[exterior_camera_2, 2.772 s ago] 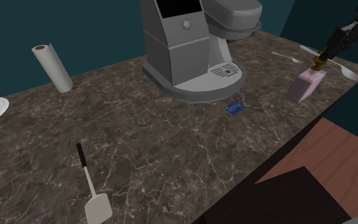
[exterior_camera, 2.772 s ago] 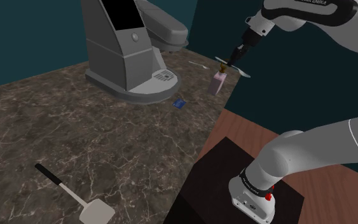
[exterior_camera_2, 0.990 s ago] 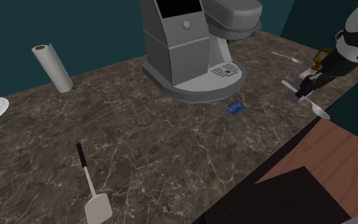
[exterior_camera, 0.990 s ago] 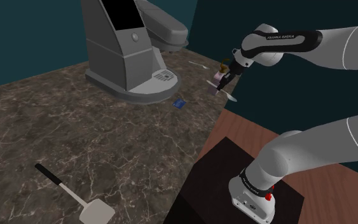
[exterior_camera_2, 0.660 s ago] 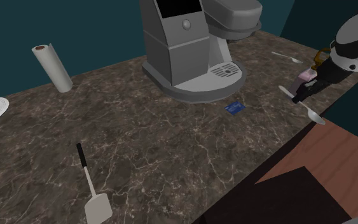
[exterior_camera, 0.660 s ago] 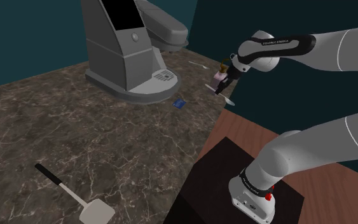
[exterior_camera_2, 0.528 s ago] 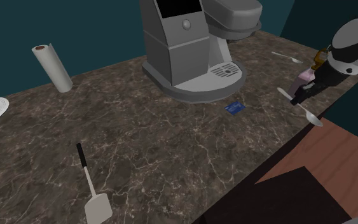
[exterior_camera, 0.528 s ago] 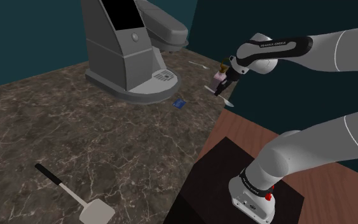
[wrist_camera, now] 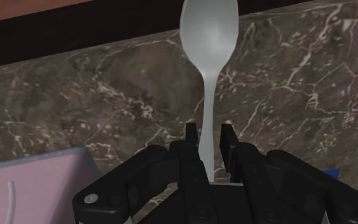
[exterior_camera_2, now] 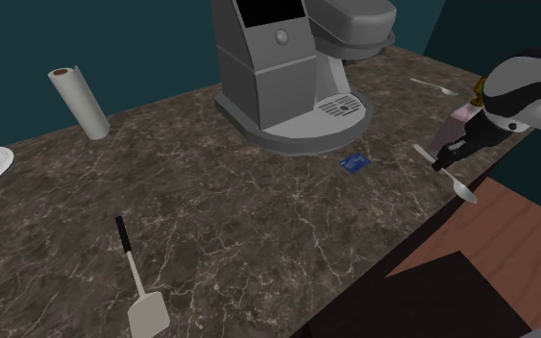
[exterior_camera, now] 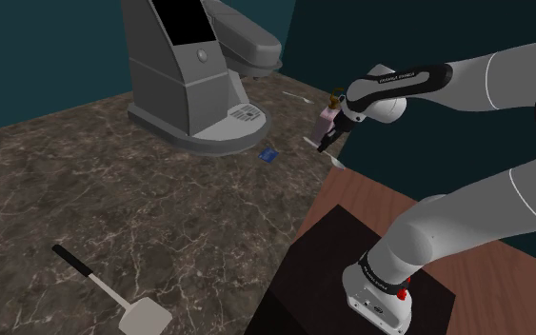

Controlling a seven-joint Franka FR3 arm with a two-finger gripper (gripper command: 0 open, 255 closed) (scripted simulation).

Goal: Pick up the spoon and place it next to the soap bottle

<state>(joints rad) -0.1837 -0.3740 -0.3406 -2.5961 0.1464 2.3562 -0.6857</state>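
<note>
**Step in hand (judged):** setting the spoon down beside the soap bottle.

**Second exterior view, left to right:**
- The tabletop (exterior_camera_2: 258, 221) lies bare from the blue card (exterior_camera_2: 355, 162) across to the soap bottle (exterior_camera_2: 454, 125), which stands near the right-hand edge.
- The pincer (exterior_camera_2: 448, 156) hangs just in front of the bottle, closed on the handle of the spoon (exterior_camera_2: 460, 187).
- In the wrist view, both fingers clasp the handle and the bowl points away from the hand.
- The bowl appears to reach the tabletop's edge or pass it, toward the wooden floor (exterior_camera_2: 508, 240).

**Recommendation:**
- Carry the spoon toward that view's left until its whole length sits over stone.
- Lower it until it all but rests flat, and only then part the fingers.
- Keep the wrist off the bottle, which I judge is light enough to topple.

**Hidden or unclear:**
- The arm masks the bottle's upper part in the second exterior view.
- In the wrist view the bottle is cut off by the frame and the pincer's body.
- I cannot tell whether the spoon touches the tabletop yet.
- I cannot tell how far the bowl overhangs the edge.
</note>
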